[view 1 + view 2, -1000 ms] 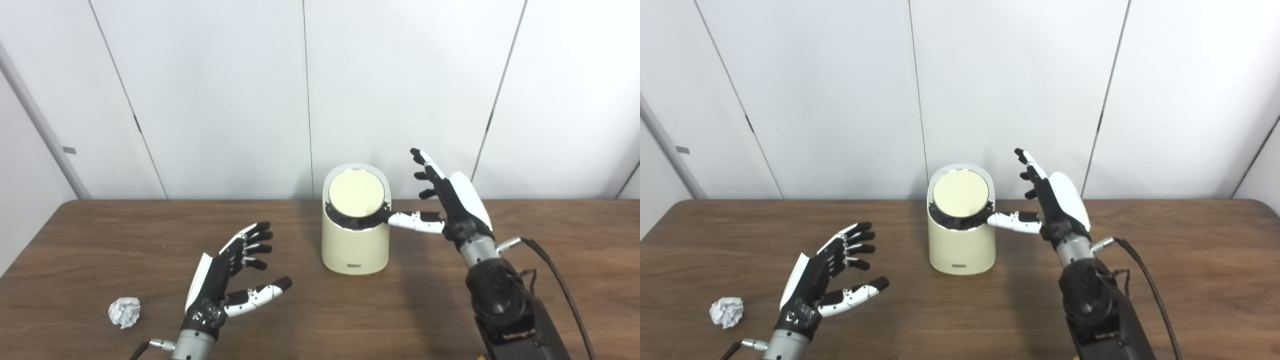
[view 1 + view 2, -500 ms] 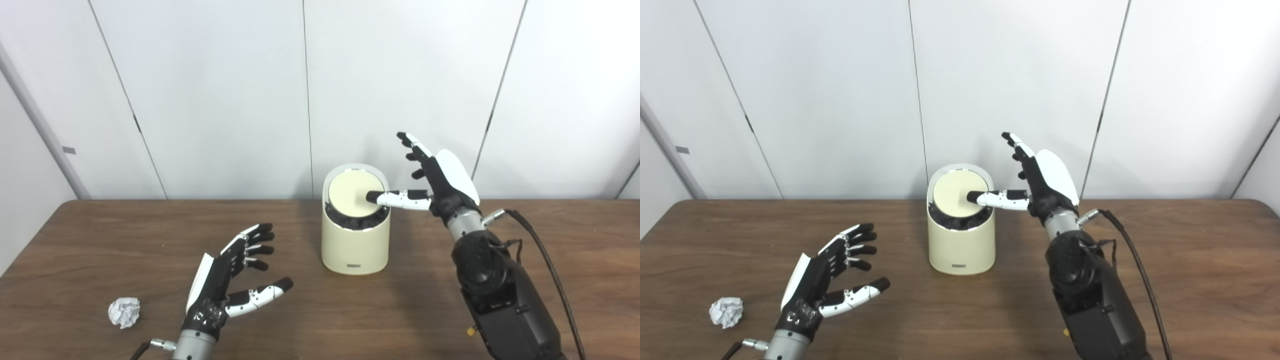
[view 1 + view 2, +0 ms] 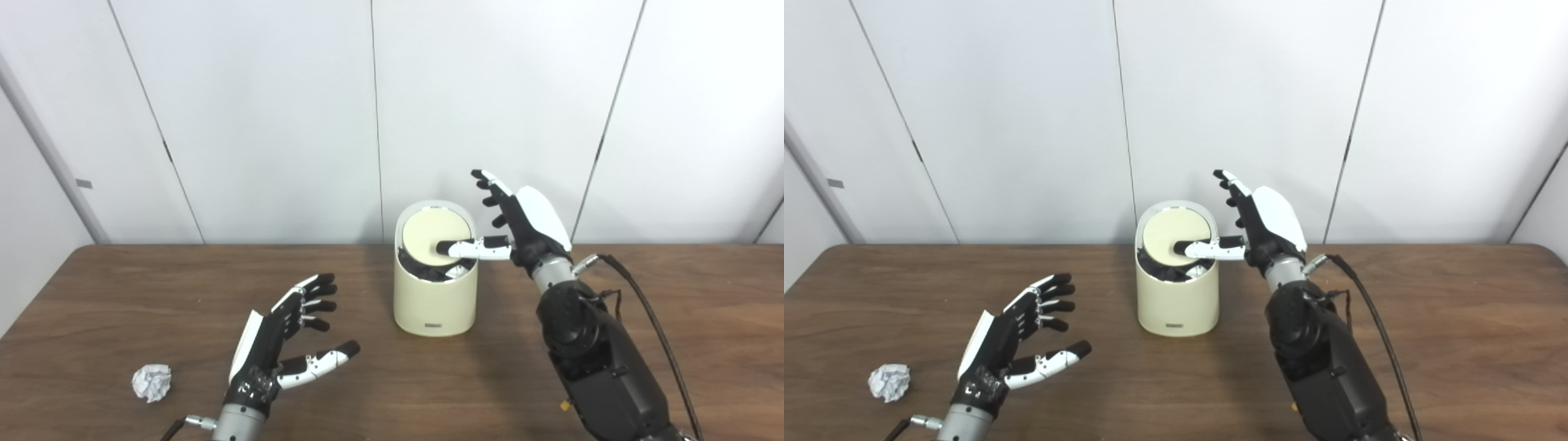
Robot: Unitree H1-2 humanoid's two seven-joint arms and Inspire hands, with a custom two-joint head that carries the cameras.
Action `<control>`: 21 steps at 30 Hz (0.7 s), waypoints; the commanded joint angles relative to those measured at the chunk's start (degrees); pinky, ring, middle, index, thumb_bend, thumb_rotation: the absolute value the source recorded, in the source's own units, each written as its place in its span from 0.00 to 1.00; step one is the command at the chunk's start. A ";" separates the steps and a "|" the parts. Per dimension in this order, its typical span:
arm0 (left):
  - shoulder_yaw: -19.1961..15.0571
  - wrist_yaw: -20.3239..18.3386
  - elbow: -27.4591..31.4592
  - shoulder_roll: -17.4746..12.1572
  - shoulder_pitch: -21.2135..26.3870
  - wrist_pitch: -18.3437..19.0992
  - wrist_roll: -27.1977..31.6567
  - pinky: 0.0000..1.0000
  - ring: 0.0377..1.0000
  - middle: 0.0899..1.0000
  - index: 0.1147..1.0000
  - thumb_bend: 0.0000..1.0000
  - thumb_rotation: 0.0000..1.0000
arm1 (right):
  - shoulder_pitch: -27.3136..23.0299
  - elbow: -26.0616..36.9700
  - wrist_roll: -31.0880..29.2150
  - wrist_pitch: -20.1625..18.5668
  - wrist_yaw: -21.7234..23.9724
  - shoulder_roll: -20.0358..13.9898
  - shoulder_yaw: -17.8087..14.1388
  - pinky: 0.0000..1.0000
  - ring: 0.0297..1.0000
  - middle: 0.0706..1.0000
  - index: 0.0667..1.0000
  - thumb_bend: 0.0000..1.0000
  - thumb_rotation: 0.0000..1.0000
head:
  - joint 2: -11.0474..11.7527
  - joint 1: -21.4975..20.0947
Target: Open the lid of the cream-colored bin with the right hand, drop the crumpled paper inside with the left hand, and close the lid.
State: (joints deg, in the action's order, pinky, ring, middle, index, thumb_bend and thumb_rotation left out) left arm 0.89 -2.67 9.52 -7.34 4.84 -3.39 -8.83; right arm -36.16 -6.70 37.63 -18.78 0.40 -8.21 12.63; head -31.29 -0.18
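Since a second ago my right hand (image 3: 520, 223) has shifted a little to the left, toward the bin; my thumb, which then touched the bin's side under the rim, now lies across the near right part of the lid (image 3: 429, 229). The fingers of that hand are spread and point upward and away from me, closed on nothing. The cream-colored bin (image 3: 435, 300) stands just to the left of this hand, on the wooden table (image 3: 704, 318) near its far edge, in front of the white wall panels (image 3: 275, 110). Its round lid sits tilted toward me, with a dark gap showing under the near edge and something pale visible in that gap below my thumb; I cannot tell what it is.

My left hand (image 3: 275, 343) has stayed where it was, hovering low over the table, fingers apart and lightly curled, thumb stuck out to the right, holding nothing. The crumpled paper (image 3: 151, 383) lies on the table to the left of that hand, near my edge and apart from the fingers, well away from the bin. A dark cable (image 3: 649, 306) loops off my right wrist, trailing to the right of the forearm.
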 commanded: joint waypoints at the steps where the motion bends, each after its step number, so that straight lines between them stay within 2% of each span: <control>1: 0.01 0.48 1.46 0.09 0.88 -1.81 -0.02 0.63 0.73 0.79 0.82 0.73 0.13 | -3.85 1.14 0.53 0.65 -1.20 0.40 0.04 0.68 0.83 0.87 0.89 0.81 0.43 | -0.12 -0.03; 5: 0.17 0.75 1.72 0.24 0.80 -1.52 -0.81 0.62 0.72 0.79 0.82 0.73 0.14 | -3.88 1.05 0.62 -1.13 -0.17 0.75 0.33 0.73 0.86 0.90 0.90 0.80 0.41 | -0.22 0.02; 13: 0.16 0.66 1.33 0.24 0.91 -2.17 -0.34 0.61 0.72 0.78 0.81 0.73 0.14 | -3.85 0.88 1.26 -2.24 0.56 0.61 1.79 0.71 0.84 0.90 0.90 0.80 0.42 | -0.31 0.08; 17: 0.14 0.72 1.44 0.26 0.88 -1.95 -0.45 0.62 0.72 0.78 0.81 0.74 0.14 | -4.09 1.08 1.69 -3.18 1.16 0.49 2.39 0.74 0.86 0.90 0.91 0.80 0.42 | -0.53 0.13; 19: 0.15 0.69 1.54 0.23 0.85 -1.92 -0.48 0.62 0.72 0.78 0.81 0.74 0.15 | -4.24 1.07 2.03 -3.85 1.49 0.43 2.60 0.75 0.87 0.91 0.91 0.79 0.40 | -0.55 0.17; 21: 0.18 0.65 1.59 0.20 0.83 -1.90 -0.50 0.62 0.72 0.78 0.81 0.74 0.16 | -4.51 0.80 2.74 -4.85 1.85 0.31 2.93 0.73 0.86 0.91 0.90 0.77 0.31 | -0.55 0.17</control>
State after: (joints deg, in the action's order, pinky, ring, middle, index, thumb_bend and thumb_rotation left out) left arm 1.12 -2.57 9.55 -7.07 4.70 -3.39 -9.08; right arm -37.20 -6.81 39.13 -23.17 2.25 -7.56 15.47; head -31.82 -0.09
